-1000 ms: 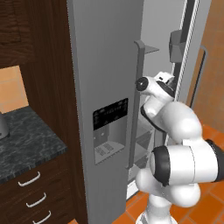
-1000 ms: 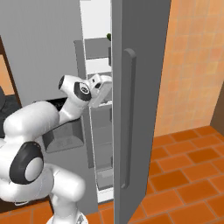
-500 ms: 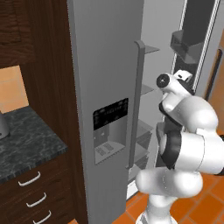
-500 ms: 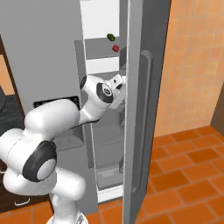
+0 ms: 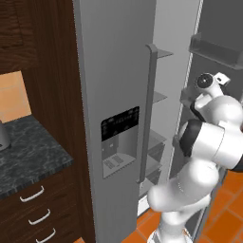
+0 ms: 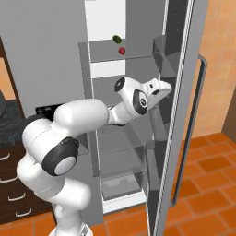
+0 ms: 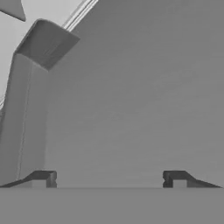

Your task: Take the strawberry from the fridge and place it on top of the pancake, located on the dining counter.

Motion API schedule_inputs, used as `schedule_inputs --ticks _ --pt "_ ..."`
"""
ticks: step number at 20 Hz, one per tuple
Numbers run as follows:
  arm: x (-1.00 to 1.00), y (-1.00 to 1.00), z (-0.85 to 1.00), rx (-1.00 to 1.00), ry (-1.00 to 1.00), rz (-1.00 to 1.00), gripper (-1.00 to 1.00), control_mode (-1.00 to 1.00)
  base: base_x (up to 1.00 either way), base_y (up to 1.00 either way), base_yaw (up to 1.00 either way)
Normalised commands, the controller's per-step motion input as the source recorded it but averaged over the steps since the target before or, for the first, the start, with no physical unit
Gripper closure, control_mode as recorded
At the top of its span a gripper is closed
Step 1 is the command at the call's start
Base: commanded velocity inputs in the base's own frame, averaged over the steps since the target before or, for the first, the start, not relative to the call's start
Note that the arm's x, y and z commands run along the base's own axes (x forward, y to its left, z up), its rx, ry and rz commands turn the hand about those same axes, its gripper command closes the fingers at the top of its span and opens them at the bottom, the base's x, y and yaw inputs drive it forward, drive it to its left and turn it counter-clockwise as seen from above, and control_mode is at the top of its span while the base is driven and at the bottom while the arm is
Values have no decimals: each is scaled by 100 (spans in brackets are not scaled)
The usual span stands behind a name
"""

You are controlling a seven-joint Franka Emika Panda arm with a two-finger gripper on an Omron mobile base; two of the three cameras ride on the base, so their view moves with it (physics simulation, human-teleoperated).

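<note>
1. The fridge (image 6: 133, 64) door (image 6: 177, 115) on my right side now stands wider than a second ago. In the right base view the white interior shows far more of its shelves than it did.
2. My arm has swung across from the fridge's middle toward the inside of that door. My gripper (image 6: 162, 87) now sits near the door bins, at about 3 o'clock from my wrist in the right base view.
3. My gripper (image 7: 109, 178) is open and empty. In the hand view the two finger tips (image 7: 43, 178) stand well apart, facing the plain grey inner face of the door.
4. The strawberry (image 6: 121, 50) lies on an upper shelf, at about 11 o'clock from my gripper in the right base view. It sits just below a small dark green item (image 6: 116, 39), near it; whether they touch I cannot tell.
5. I judge the door-opening step close to done: the strawberry is in plain sight, with nothing I can see in front of it.
6. Next I should lift and turn my hand up toward that shelf, since it points at the door now. The green item so close could get nudged.
</note>
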Motion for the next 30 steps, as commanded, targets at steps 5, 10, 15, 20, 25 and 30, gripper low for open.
schedule_inputs --ticks 5,10,15,20,25,30 --pt "-5 -53 14 18 -6 0 -100 -100 0 0 0" --pt "-76 70 13 10 -9 -4 -100 -100 0 0 0" --pt "-74 100 0 2 -2 -3 -100 -100 0 0 0" --pt "-69 92 0 14 0 0 -100 -100 0 0 0" --pt "-75 91 0 23 0 0 -100 -100 0 0 0" --pt "-74 99 -9 25 0 0 -100 -100 0 0 0"
